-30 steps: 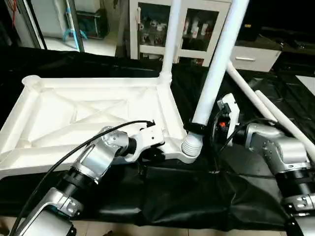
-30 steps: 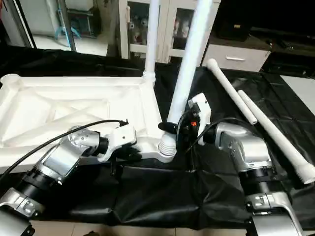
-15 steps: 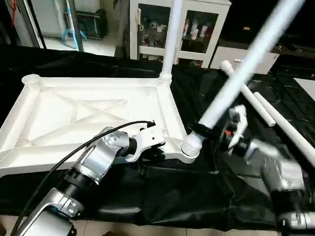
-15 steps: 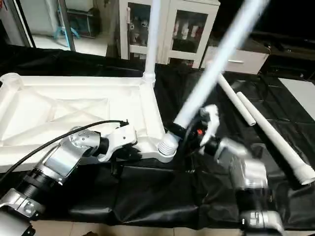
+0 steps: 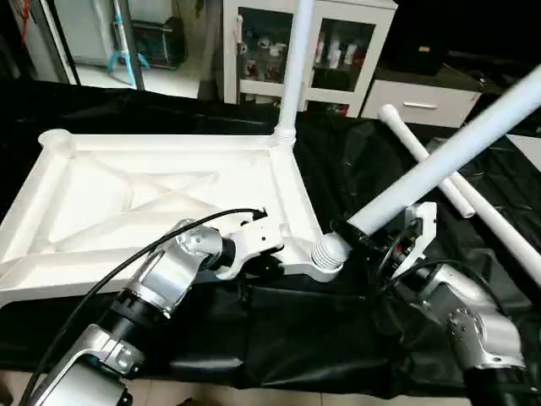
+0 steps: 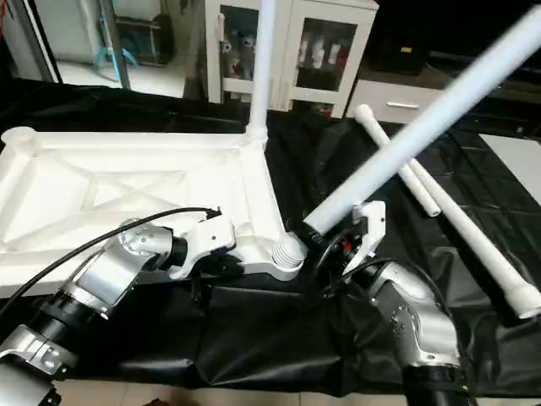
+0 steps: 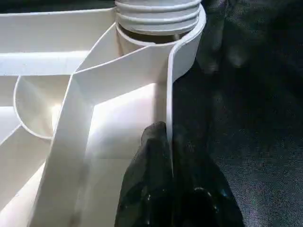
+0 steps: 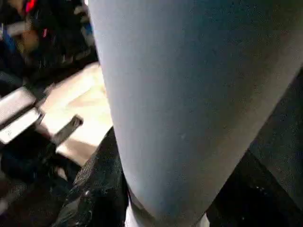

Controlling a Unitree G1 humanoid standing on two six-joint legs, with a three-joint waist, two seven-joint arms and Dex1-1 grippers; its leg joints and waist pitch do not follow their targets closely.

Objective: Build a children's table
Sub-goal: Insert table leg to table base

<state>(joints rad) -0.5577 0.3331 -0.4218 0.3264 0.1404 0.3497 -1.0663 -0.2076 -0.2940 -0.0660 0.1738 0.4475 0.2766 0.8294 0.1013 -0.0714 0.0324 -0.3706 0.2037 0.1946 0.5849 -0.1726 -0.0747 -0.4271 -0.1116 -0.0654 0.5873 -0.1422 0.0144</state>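
The children's table top (image 5: 152, 190) lies upside down on black cloth, ribbed underside up. One white leg (image 5: 296, 59) stands upright in its far right corner socket. My right gripper (image 5: 357, 235) is shut on the lower end of a second leg (image 5: 448, 156), which leans steeply to the right. That leg's threaded end sits at the near right corner socket (image 5: 328, 252). In the right wrist view the held leg (image 8: 189, 94) is seen close up. My left gripper (image 7: 170, 156) is shut on the top's near rim wall (image 7: 169, 94), just left of that socket.
Two loose white legs (image 6: 397, 161) (image 6: 473, 237) lie on the black cloth (image 5: 321, 338) at the right. A glass-door cabinet (image 5: 338, 51) and a white drawer unit (image 5: 423, 101) stand behind the work. The far left corner socket (image 5: 55, 137) holds no leg.
The held leg has tipped from nearly upright to leaning far right, and my right gripper has turned with it. My left gripper and the table top have stayed put.
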